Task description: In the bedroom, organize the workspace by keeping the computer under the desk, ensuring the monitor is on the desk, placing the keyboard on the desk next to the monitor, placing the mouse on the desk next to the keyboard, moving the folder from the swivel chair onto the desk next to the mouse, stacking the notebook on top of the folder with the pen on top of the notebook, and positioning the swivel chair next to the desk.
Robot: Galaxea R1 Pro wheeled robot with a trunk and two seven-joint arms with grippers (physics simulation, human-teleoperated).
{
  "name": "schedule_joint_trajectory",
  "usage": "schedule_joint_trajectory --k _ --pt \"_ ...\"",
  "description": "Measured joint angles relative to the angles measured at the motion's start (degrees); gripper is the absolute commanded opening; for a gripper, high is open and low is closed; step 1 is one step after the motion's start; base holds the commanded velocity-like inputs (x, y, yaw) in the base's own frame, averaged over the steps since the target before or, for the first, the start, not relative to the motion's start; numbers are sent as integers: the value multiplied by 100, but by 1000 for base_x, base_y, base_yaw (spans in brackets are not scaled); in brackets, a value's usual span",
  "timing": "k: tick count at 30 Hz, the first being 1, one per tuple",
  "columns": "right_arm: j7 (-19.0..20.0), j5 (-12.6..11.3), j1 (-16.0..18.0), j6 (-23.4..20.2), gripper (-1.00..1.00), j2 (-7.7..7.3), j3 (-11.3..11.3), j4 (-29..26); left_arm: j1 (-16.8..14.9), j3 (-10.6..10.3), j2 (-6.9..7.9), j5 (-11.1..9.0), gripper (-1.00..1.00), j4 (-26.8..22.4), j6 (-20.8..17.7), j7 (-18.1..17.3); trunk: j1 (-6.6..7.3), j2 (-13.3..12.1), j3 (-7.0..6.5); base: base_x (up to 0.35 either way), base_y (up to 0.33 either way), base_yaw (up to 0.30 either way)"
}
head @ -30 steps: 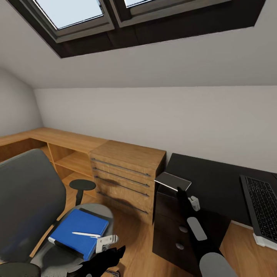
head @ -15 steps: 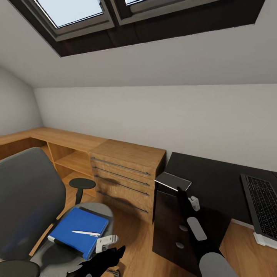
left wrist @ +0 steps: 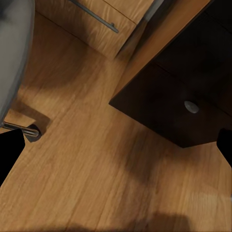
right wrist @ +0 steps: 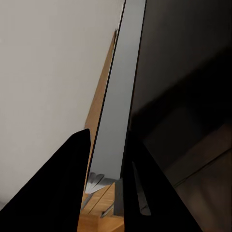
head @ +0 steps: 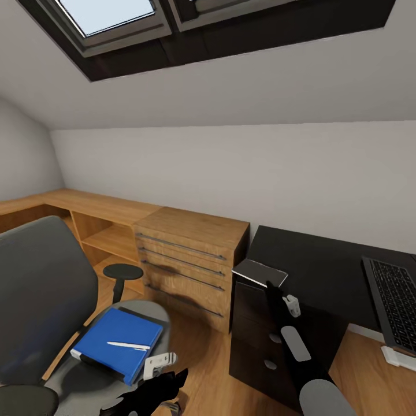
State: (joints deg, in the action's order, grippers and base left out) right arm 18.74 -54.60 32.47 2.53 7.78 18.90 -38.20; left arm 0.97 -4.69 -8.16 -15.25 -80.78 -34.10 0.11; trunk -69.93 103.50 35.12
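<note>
Notebook point(head: 259, 272) is sitting at the desk's point(head: 323, 271) near-left corner, roughly 5 o'clock from head-view centre, thin grey slab lying flat on the glossy black top. Right gripper point(right wrist: 107, 164) is clamping it: in the right wrist view the two dark fingers point(right wrist: 63, 188) are straddling the grey edge point(right wrist: 118, 96), one on each side, touching it. Right arm point(head: 294, 341) is reaching up from 5 o'clock toward that corner.

Folder point(head: 118, 344) is lying on the swivel chair's point(head: 40, 300) seat at 7 o'clock, bright blue, dark spine edge facing the camera side. Pen point(head: 128, 345) is resting on top of the folder, roughly level across it.

Left gripper point(head: 159, 364) is hovering just beside the folder's right edge, at about 7 o'clock, apart from it as far as I can tell. In the left wrist view its dark fingertips point(left wrist: 9, 154) are showing at opposite frame edges, so jaws are standing wide apart, wood floor point(left wrist: 96, 174) and the dark drawer unit point(left wrist: 188, 106) below.

Keyboard point(head: 396, 303) is lying on the desk at 4 o'clock, well apart from the notebook. Light wooden cabinet point(head: 190, 260) is standing just left of the desk.
</note>
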Motion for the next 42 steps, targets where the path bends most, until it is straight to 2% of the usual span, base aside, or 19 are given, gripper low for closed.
schedule_joint_trajectory --k 10,11,32,42 --pt "-21 5 0 0 -100 -3 5 -2 0 0 0 0 100 -8 0 -3 0 0 0 0 0 0" --pt "-23 5 0 0 100 -3 6 -1 0 0 0 0 100 -8 0 -3 0 0 0 0 0 0" --pt "-3 15 0 -11 100 -15 5 6 0 -4 8 -3 100 -12 0 -27 0 0 0 -2 0 0" --pt "-14 33 0 -9 100 -18 -2 10 0 -8 7 0 100 0 1 -19 0 0 0 -130 0 0"
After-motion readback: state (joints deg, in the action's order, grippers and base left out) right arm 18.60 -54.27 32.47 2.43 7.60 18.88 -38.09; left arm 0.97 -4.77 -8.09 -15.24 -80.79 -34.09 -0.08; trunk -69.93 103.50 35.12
